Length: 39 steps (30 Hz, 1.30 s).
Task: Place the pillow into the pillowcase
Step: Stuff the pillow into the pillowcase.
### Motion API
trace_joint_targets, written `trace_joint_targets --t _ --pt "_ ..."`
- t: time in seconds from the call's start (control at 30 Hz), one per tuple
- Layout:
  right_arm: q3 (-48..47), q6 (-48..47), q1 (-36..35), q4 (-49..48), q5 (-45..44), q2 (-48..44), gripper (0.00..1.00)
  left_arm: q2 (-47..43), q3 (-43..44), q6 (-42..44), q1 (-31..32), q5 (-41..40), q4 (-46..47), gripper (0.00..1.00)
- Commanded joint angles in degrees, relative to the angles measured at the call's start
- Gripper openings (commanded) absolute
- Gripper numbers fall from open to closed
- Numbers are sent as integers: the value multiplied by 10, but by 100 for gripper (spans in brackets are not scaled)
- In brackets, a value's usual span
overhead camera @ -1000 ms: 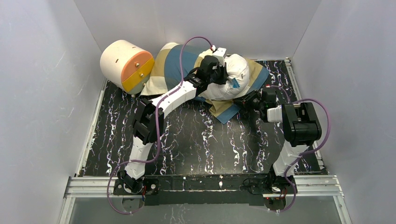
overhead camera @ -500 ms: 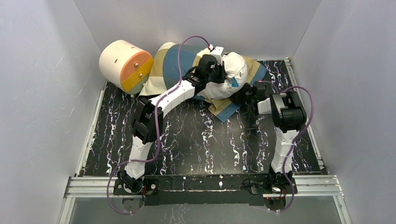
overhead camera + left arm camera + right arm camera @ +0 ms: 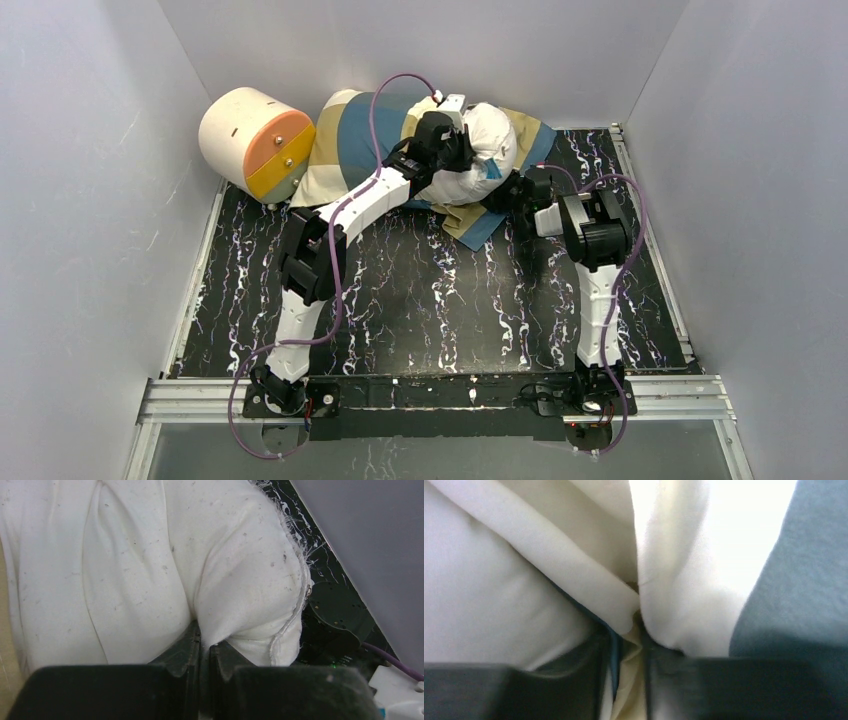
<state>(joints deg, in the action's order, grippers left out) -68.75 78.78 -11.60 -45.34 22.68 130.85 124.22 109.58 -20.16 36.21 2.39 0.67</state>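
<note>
Pillow (image 3: 492, 138) lies on pillowcase (image 3: 352, 140) at the table's (image 3: 450, 300) far edge. Left gripper (image 3: 204, 647) pinches pillow fabric. Right gripper (image 3: 629, 655) straddles a pillowcase fold; clamping undetermined.

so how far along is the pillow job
Done: the pillow looks partly inside the pillowcase, which covers its left part. In hand: the left gripper pinches the pillow's bare white end, and the right gripper has pillowcase fabric between its fingers, grip unclear. Left: draw the case over the exposed right end.
</note>
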Motion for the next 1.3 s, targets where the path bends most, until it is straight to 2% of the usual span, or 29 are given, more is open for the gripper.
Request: trace_joint_targets --t 0.0,0.03,0.07,0.27,0.4,0.53,0.63,0.77,0.83,0.9,1.0,1.27 --pt "-44 3 -15 -113 45 41 20 3 -6 4 -32 -56 -39 0" --pt "-39 -7 -15 -119 49 36 8 -1 -15 3 -34 -57 -36 0" --pt "-31 -23 -14 -121 53 26 1 -4 -25 2 -36 -57 -33 0" --pt "48 -94 13 -104 113 -68 1 -33 -75 -19 -45 -53 -9 0" --pt "97 -210 36 47 151 -189 1 -51 -90 -26 -45 -42 5 0" --pt "167 -289 59 148 176 -325 1 -65 -119 -25 -34 -34 13 0" --pt "234 -301 79 161 184 -423 1 -87 -164 -29 -20 -39 22 0" --pt "277 -323 94 247 171 -555 1 -130 -225 -53 -6 -40 55 0" --pt "295 -331 100 281 159 -628 1 -145 -227 -25 14 -51 35 0" --pt "319 -322 107 290 155 -690 1 -155 -245 15 45 -94 24 0" --pt "321 -301 110 304 159 -754 1 -138 -299 43 88 -140 27 0" --pt "220 -288 111 372 170 -810 1 -32 -383 -17 161 -168 46 0"
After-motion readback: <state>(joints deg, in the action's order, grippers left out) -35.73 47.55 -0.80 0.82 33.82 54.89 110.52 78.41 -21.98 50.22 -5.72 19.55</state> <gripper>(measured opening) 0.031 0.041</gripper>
